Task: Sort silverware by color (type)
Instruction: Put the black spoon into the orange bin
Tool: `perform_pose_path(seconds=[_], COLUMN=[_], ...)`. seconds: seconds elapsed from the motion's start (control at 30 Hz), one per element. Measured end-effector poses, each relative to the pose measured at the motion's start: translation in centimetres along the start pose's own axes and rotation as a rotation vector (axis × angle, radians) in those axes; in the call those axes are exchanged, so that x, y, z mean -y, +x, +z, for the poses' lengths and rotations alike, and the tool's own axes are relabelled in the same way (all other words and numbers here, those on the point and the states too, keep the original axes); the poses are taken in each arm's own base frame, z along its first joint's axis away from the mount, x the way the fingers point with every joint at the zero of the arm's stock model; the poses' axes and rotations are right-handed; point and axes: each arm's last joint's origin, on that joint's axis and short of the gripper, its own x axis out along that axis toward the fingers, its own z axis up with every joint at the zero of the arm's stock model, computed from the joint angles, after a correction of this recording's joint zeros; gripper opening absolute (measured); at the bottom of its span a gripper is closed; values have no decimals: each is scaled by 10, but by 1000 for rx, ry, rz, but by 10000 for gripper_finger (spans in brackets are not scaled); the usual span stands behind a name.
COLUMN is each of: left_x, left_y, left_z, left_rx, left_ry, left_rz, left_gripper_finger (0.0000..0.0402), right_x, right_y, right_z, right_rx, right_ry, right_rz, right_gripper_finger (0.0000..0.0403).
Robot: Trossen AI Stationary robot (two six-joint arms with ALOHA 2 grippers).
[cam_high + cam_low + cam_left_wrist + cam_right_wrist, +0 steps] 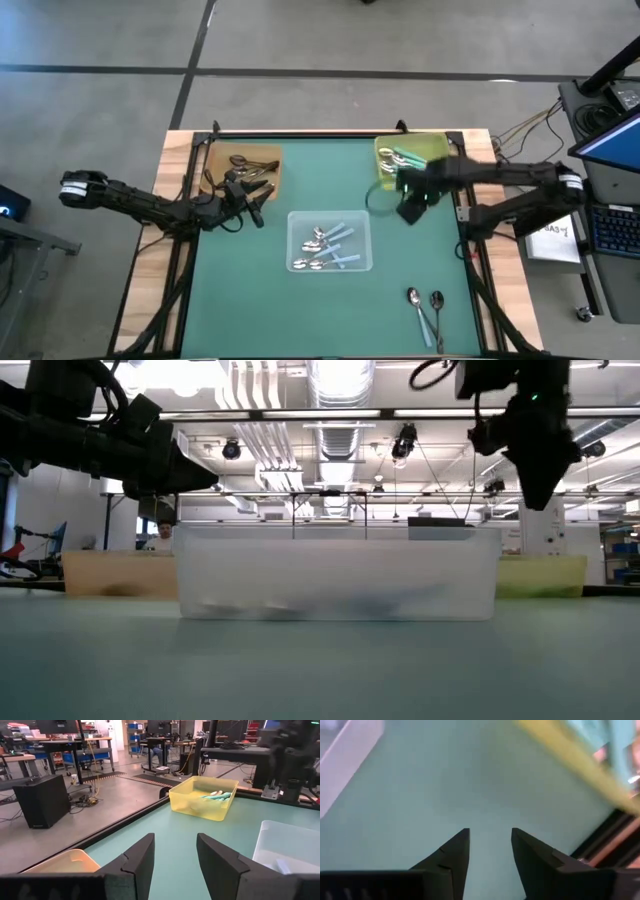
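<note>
Green desk [250, 300] in an open workshop; clear tray [335, 575] blurs its spoons [325, 248]; both jaws released, empty.

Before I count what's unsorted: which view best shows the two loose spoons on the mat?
The high view: both loose spoons lie in plain sight near the mat's front right, outside every tray. The low view and both wrist views do not show them.
</note>
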Motion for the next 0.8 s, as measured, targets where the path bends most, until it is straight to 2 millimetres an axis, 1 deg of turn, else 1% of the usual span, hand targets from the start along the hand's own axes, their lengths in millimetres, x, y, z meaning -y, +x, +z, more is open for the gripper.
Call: perform_pose_path(seconds=[0.17, 0.3, 0.5, 0.63, 0.73, 0.8], left_x=[0, 0, 0, 0, 0, 0], left_y=[0, 0, 0, 0, 0, 0], left_z=[0, 0, 0, 0, 0, 0], left_rx=[0, 0, 0, 0, 0, 0], left_ry=[0, 0, 8, 8, 8, 8], left_rz=[0, 0, 0, -1, -1, -8], left_gripper_finger=[132, 132, 132, 132, 132, 132], right_x=[-41, -67, -106, -122, -127, -130], right_y=[4, 11, 27, 37, 40, 40], right_z=[-34, -58, -92, -118, -137, -150], right_rx=[-62, -159, -258, -344, -431, -459], right_ry=[30, 99, 114, 99, 110, 134], right_rz=[22, 37, 65, 20, -12, -27], right_gripper_finger=[128, 125, 124, 122, 122, 121])
